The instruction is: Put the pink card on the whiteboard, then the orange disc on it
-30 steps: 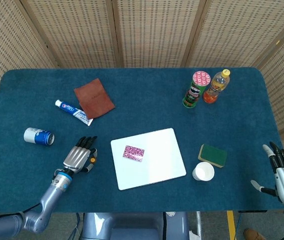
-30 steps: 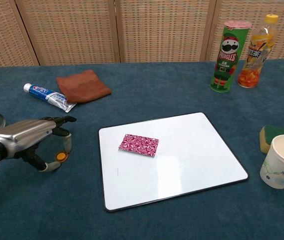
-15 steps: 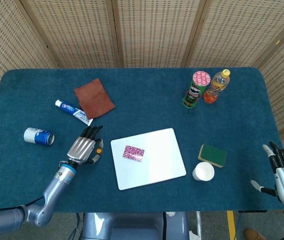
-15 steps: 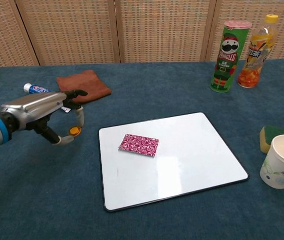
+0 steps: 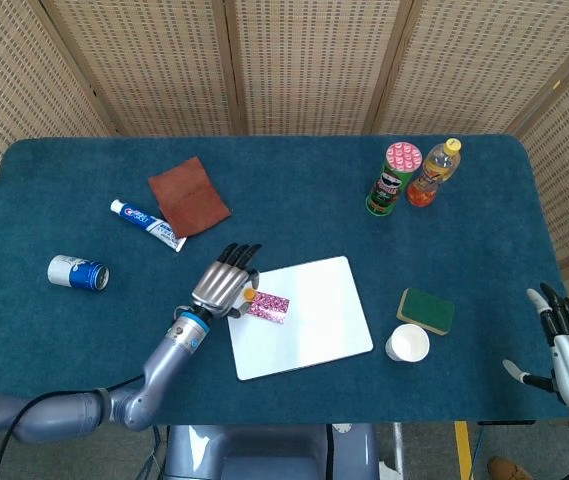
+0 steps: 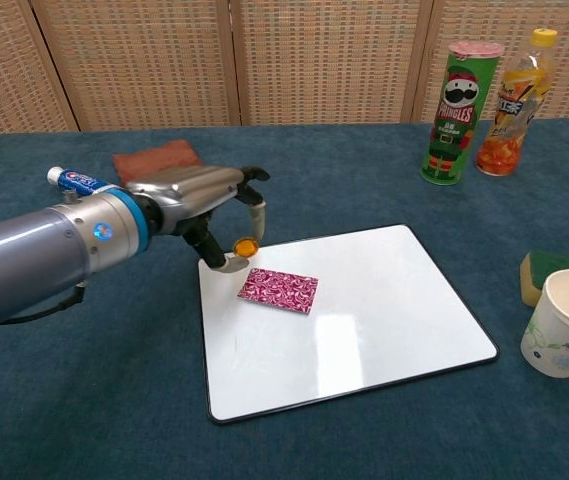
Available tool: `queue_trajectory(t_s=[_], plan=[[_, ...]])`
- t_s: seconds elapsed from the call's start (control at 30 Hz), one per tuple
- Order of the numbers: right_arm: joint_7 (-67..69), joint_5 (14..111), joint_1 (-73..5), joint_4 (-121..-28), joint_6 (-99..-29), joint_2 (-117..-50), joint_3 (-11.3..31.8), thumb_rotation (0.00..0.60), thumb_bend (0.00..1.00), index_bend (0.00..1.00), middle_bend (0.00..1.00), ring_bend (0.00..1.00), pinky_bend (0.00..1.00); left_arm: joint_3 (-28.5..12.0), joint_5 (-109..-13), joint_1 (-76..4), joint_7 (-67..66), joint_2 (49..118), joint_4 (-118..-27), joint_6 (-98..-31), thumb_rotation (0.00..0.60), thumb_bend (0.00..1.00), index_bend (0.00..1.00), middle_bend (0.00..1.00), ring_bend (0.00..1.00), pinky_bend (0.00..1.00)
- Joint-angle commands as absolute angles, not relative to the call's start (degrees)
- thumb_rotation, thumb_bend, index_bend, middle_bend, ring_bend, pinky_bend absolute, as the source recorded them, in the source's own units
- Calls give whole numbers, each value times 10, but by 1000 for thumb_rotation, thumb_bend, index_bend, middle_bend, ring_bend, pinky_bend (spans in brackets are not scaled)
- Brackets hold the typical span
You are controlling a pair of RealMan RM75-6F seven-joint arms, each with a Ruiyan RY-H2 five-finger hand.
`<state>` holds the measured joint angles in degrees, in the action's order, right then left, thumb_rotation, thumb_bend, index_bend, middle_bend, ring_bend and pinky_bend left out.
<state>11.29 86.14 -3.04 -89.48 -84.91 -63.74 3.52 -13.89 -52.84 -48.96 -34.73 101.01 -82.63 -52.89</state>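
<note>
The pink patterned card lies flat on the left part of the whiteboard. My left hand hovers over the board's left edge and pinches the small orange disc between thumb and a finger. The disc hangs just left of and above the card, apart from it. My right hand shows only in the head view, at the table's near right corner, fingers spread and holding nothing.
A brown cloth, a toothpaste tube and a blue can lie to the left. A Pringles can and an orange bottle stand at the back right. A green sponge and a paper cup sit right of the board.
My left hand has lifted off the table and swung right with the orange disc, from beside the board to over its left edge near the card. The right hand has stayed still.
</note>
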Motion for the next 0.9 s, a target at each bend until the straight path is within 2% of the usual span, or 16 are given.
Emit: queue_trajectory(t_s=[0.03,0.27,0.33,0.4,0.5,0.57,0.6,0.77,0.9], plan=[[115,862,-31,-894,-848,-636,35,600,0,0,0,0,0,-140,-503,-509,-372,1033,-808,-525,600,332,610,0,0,0],[118,863,-31,-894,-848,-636,34,600,0,0,0,0,0,-134,-473,-522,-394,1055,-787,-529,600,328,604,0,0,0],[118,863,-31,-894,-848,-636,34,600,0,0,0,0,0,-133,-465,-525,-400,1060,-781,-532,600,326,568,0,0,0],[118,863,-31,-894,-848,-636,34,600,0,0,0,0,0,-132,-458,-527,-404,1063,-778,-534,600,314,459,0,0,0],[117,863,-31,-895,-848,-636,34,600,0,0,0,0,0,-130,-451,-529,-403,1063,-781,-532,600,260,172,0,0,0],[117,862,-31,-895,-848,-636,34,600,0,0,0,0,0,-129,-451,-529,-403,1062,-783,-533,600,236,43,0,0,0],[118,862,-31,-895,-848,-636,34,600,0,0,0,0,0,-128,-452,-529,-403,1061,-784,-536,600,226,16,0,0,0],[120,862,-31,-895,-847,-635,35,600,0,0,0,0,0,-129,-459,-522,-384,1044,-806,-545,600,195,0,0,0,0],[118,860,-31,-894,-847,-636,35,600,0,0,0,0,0,-124,-497,-494,-348,997,-864,-575,600,175,0,0,0,0]])
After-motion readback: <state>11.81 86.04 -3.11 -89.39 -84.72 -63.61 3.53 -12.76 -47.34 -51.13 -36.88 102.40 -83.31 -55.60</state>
